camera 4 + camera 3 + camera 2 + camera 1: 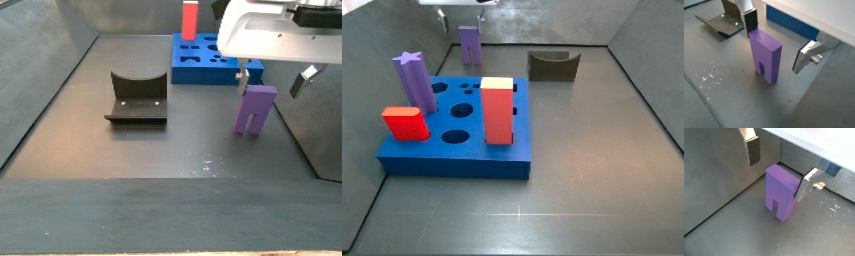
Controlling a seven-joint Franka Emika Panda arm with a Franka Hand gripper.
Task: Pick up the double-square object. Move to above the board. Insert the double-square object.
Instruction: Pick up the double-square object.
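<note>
- The gripper (777,165) is seen in both wrist views (777,40) poised over the purple prism (781,193), with its jaws spread apart and holding nothing.
- The prism (765,55) is shown standing upright on the grey floor (731,100), between the two fingers; its upper part lies level with the finger pads.
- In a wrist view one finger (750,21) appears touching or just beside the top edge of the prism, though contact cannot be confirmed; the other finger (805,56) is seen clear of it, with a gap of floor between.
- A notch cut into the foot of the prism is visible in both wrist views.
- In a side view the prism (254,108) is found directly under the gripper (274,78), just in front of the blue board (203,62).
- In a side view the board (456,125) is shown apart from the prism (468,44), which stands beyond the board's far edge.
- On the board a purple star post (413,80), a short red block (404,123) and a tall red block (498,110) are seen standing.
- A dark U-shaped block (552,65) is seen on the floor beside the board's far corner, apart from the prism.
- The fixture (136,98) is seen beside the prism, well apart from it.
</note>
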